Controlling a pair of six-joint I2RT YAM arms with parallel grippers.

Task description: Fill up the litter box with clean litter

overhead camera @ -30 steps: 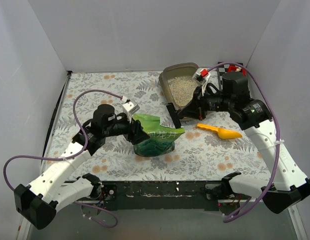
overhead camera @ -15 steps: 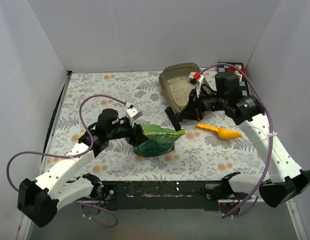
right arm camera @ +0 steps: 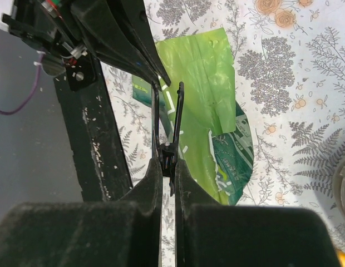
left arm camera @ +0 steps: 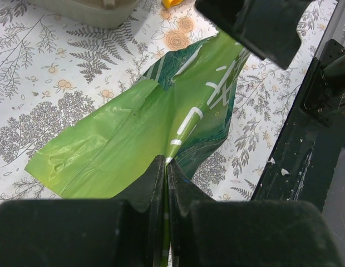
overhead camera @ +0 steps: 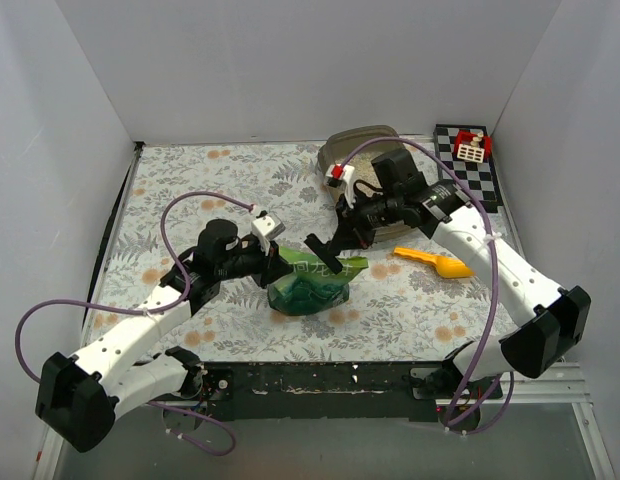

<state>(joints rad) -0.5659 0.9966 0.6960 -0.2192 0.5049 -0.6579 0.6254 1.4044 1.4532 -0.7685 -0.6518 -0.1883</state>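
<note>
A crinkled green bag (overhead camera: pixel 310 290) stands mid-table, its flattened top edge pointing right. My left gripper (overhead camera: pixel 279 256) is shut on that top edge; in the left wrist view the jaws (left arm camera: pixel 165 161) pinch the green foil (left arm camera: pixel 133 128). My right gripper (overhead camera: pixel 340 236) is shut on a thin black two-bladed tool (right arm camera: pixel 167 117) that reaches over the bag (right arm camera: pixel 206 72); its tip (overhead camera: pixel 325 252) sits at the bag's top. The grey-brown litter box (overhead camera: pixel 358 136) is at the back, mostly hidden by the right arm. The clean litter is hidden.
A yellow-orange scoop (overhead camera: pixel 436 263) lies right of the bag. A black-and-white checkered board (overhead camera: pixel 478 178) with a small red-and-white item (overhead camera: pixel 472 147) sits at the back right. White walls enclose the flowered table; a black rail runs along its near edge (right arm camera: pixel 94 139).
My left gripper has closed on the bag's top edge. The right arm has swung left from the litter box, carrying the black tool over the bag.
</note>
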